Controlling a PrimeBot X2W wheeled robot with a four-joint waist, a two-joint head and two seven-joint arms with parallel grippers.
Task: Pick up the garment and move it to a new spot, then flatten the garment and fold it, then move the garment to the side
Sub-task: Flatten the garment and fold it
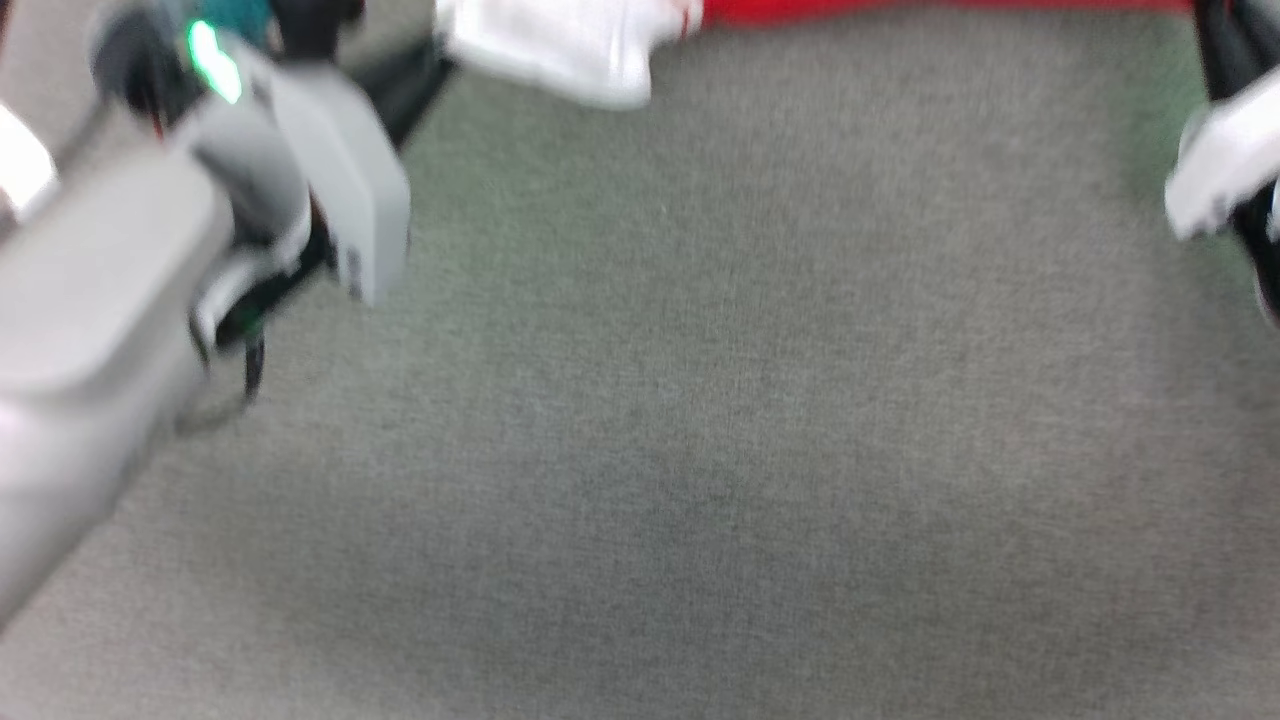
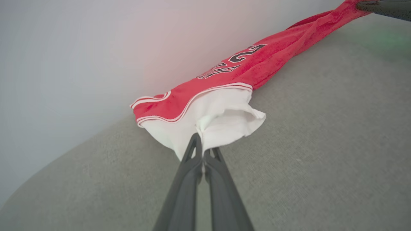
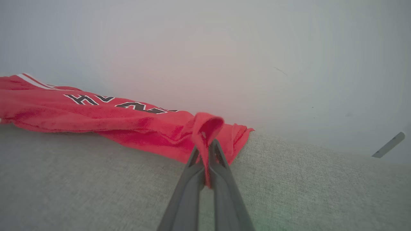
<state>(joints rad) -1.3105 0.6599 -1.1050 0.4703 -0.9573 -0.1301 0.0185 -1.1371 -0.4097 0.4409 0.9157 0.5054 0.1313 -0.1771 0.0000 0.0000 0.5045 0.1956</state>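
The garment (image 2: 253, 65) is a bright red T-shirt with dark lettering and a white sleeve end, stretched long and narrow along the far edge of the grey fabric surface (image 2: 321, 144), against a pale wall. My left gripper (image 2: 203, 146) is shut on the white sleeve end. My right gripper (image 3: 206, 150) is shut on a red fold at the garment's (image 3: 96, 117) other end. In the blurred head view the white sleeve (image 1: 560, 45) and a red strip of the garment (image 1: 900, 8) lie at the top edge, between my left arm (image 1: 250, 190) and right arm (image 1: 1220, 170).
The grey fabric surface (image 1: 700, 400) spreads wide toward me below the garment. A pale wall (image 3: 224, 48) rises right behind the garment. A small grey bar (image 3: 388, 145) shows at the right of the right wrist view.
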